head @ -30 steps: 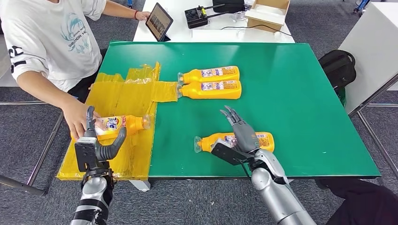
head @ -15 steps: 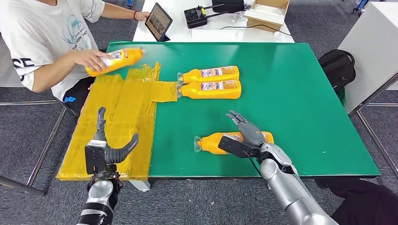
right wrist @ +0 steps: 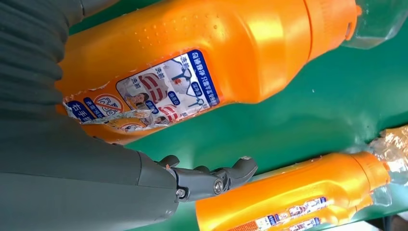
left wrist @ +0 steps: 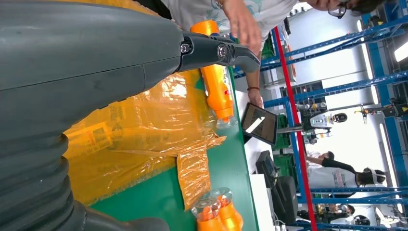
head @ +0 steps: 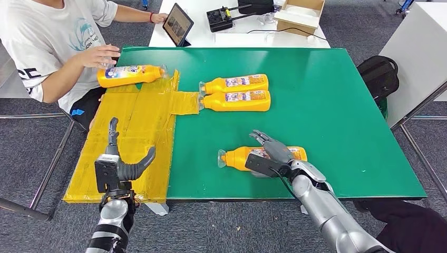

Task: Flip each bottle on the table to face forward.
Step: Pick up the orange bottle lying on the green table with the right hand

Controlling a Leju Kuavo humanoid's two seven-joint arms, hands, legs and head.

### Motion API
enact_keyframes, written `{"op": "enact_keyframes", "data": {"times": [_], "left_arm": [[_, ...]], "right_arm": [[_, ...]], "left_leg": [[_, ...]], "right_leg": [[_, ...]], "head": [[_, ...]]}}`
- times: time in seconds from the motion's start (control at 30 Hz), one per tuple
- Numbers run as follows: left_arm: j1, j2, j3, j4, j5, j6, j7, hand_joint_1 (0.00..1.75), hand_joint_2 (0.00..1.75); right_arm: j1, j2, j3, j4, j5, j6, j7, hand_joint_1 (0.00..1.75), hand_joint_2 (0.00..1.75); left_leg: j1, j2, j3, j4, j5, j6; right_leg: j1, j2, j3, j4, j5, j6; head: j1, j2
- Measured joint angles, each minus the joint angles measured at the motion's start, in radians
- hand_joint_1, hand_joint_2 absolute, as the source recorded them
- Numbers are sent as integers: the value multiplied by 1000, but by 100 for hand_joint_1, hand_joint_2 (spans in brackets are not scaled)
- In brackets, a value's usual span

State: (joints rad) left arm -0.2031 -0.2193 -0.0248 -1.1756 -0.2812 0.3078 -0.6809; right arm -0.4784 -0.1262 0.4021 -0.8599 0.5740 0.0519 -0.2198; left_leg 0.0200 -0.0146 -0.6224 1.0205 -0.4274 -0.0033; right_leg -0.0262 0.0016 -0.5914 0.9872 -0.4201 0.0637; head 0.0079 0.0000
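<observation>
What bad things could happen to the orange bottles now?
The right hand rests on the nearest bottle, which lies close to the table's front edge; a clumsy flip might roll it off. The person's bottle sits at the far end of the crinkly yellow sheet, near the table's side edge, so it could slide or get knocked.

Paired bottles (head: 235, 93) lying mid-table as landmark | bare green table (head: 337, 100) stretching open to their right | near bottle (head: 261, 157) under right hand (head: 271, 153) blocking the front | yellow sheet (head: 134, 132), person's hand (head: 97, 55) and far-left bottle (head: 129, 75) occupying the left
</observation>
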Motion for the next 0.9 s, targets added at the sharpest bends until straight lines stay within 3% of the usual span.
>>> {"op": "enact_keyframes", "data": {"times": [0.33,0.6,0.9], "left_arm": [[-3,0,0,17,-2,-3,10,0,175],[8,0,2,18,-3,-6,14,0,175],[8,0,2,25,-5,-8,16,0,175]], "right_arm": [[-10,-66,47,-16,-1,21,31,0,175],[27,-140,69,-121,20,23,69,0,175],[40,-164,90,-168,29,25,78,0,175]], "left_leg": [[0,-1,1,0,0,0],[-1,-1,0,0,0,0],[0,0,0,0,0,0]], "right_leg": [[0,0,1,0,0,0],[0,0,0,0,0,0],[0,0,0,0,0,0]], "head": [[0,0],[0,0],[0,0]]}}
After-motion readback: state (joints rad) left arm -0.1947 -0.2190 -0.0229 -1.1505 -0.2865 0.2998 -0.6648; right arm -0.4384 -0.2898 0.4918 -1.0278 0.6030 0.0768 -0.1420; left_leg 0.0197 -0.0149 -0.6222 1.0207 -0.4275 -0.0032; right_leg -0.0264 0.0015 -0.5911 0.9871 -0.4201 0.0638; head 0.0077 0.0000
